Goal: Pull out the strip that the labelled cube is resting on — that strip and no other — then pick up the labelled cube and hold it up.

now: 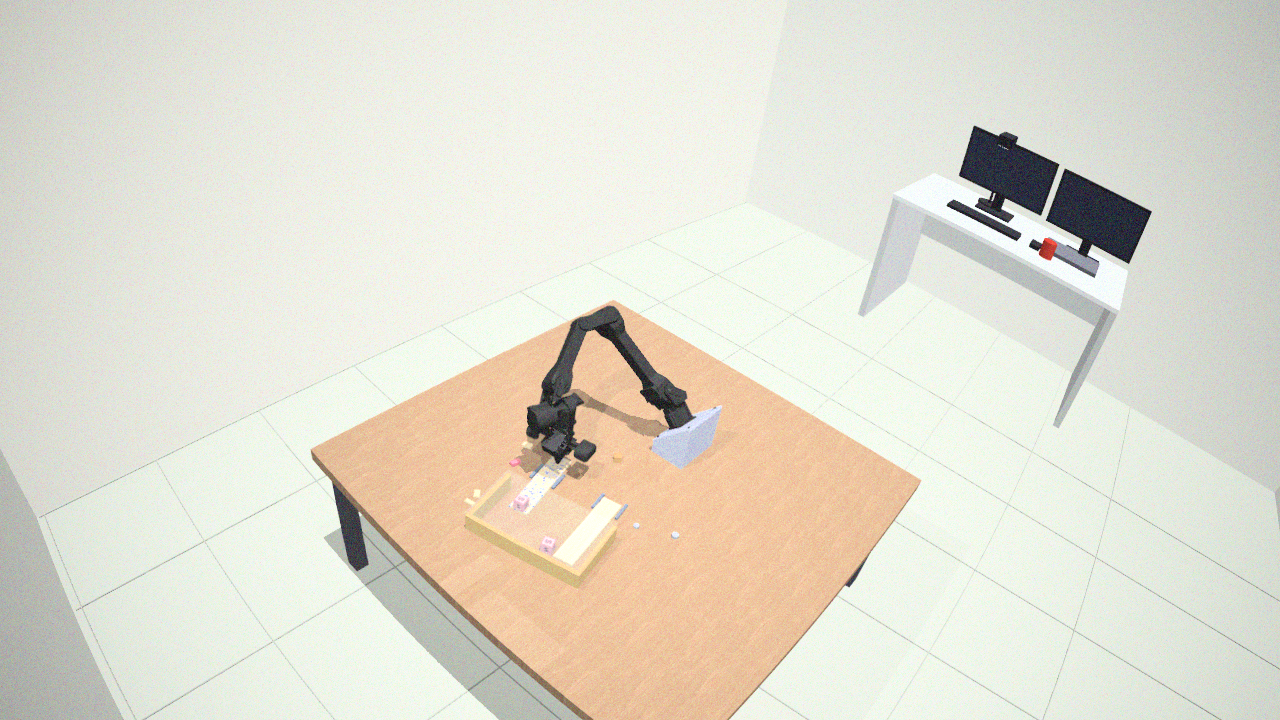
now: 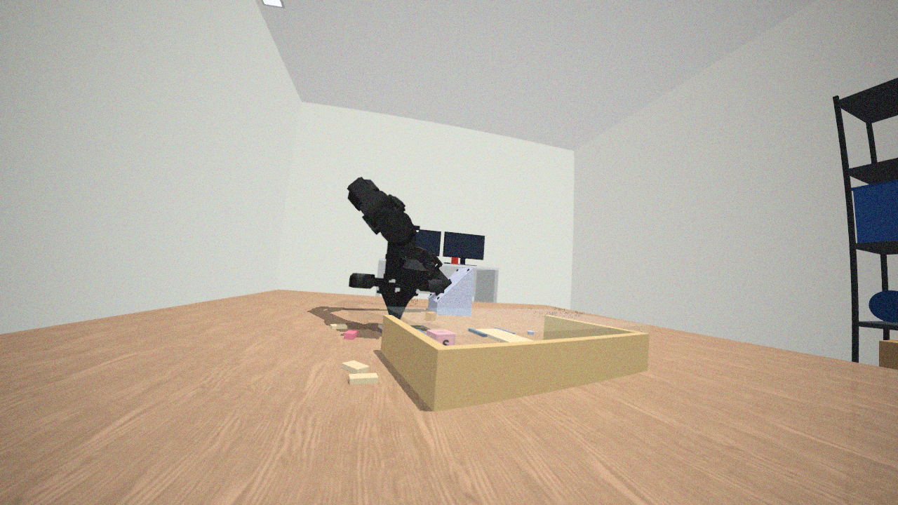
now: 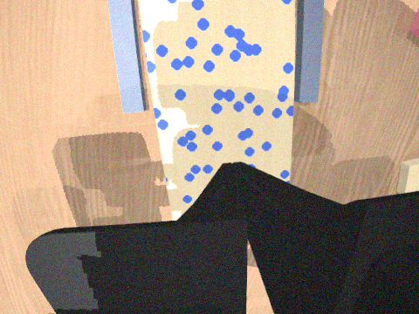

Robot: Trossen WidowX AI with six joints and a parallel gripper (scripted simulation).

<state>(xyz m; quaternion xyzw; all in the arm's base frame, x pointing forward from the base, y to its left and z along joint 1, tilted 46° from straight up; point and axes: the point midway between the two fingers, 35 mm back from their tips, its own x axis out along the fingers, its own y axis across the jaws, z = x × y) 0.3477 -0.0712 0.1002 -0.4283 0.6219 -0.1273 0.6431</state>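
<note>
A white strip with blue dots (image 3: 222, 64) (image 1: 540, 488) runs between two blue guide rails (image 3: 125, 35) (image 3: 310, 23) out of the open side of a shallow wooden tray (image 1: 519, 550) (image 2: 533, 370). Its near end passes under my gripper's fingertips (image 3: 237, 174) (image 1: 556, 458) (image 2: 395, 311), which are shut on it low over the table. The labelled pink cube (image 1: 520, 501) (image 2: 440, 336) rests on this strip inside the tray. A plain cream strip (image 1: 590, 528) lies along the tray's other side, with a second pink cube (image 1: 547, 543) near it.
Small loose blocks lie on the table: a pink one (image 1: 513, 462) (image 2: 350, 334), tan ones (image 1: 477, 493) (image 2: 355, 365) (image 2: 363, 378), an orange one (image 1: 616, 457). Two grey discs (image 1: 636, 524) (image 1: 674, 533) lie right of the tray. The arm's black base (image 1: 687, 438) stands behind.
</note>
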